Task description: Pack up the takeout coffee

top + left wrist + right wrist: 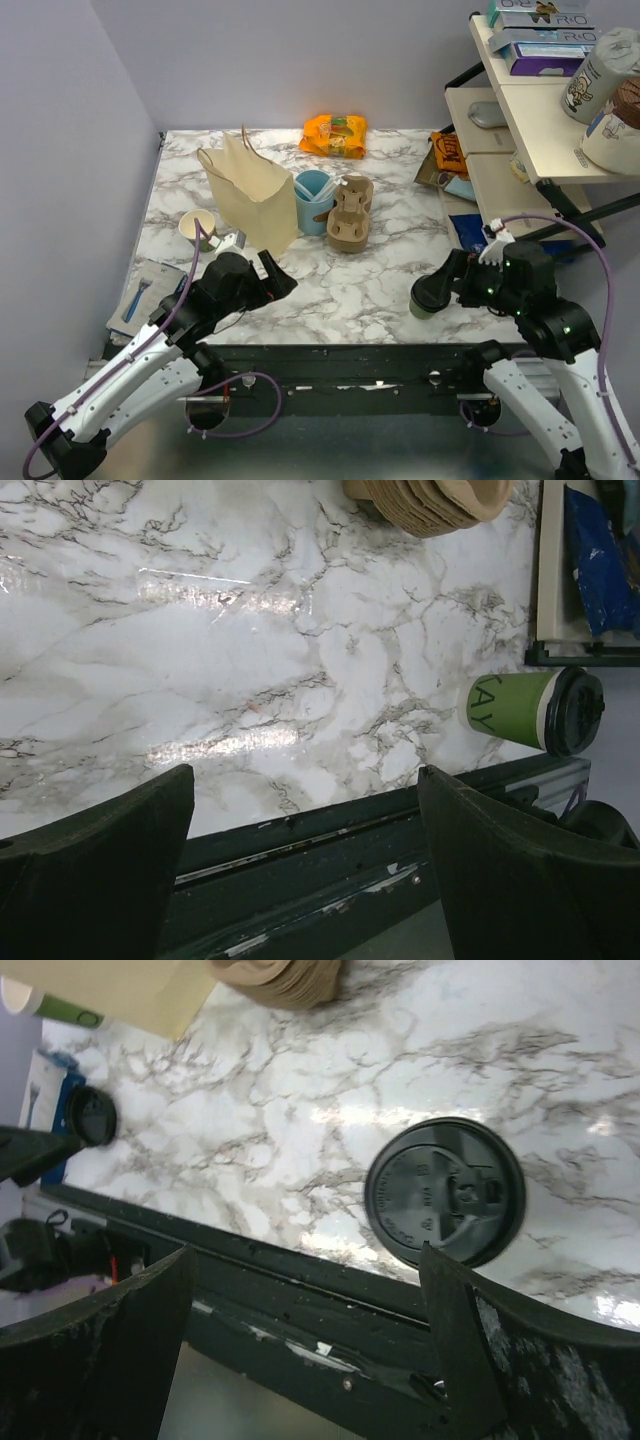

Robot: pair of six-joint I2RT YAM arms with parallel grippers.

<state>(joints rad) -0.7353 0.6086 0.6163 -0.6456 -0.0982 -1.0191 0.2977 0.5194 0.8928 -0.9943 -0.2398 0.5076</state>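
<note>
The right claw (305, 1260) shows its two dark fingers (100, 1350) across the bottom of its wrist view, spread wide with nothing pinched between them. Just past their tips, hard by the right-hand finger, the takeout coffee (445, 1192) stands upright on the marble table (300, 1140). Its long axis is vertical and its black lid faces up; whether the finger touches it cannot be told. In the top view the takeout coffee (428, 298) sits lower right of centre, by the table's front edge, immediately left of that claw. The left claw (283, 280), also spread and empty, hangs lower left, well apart.
</note>
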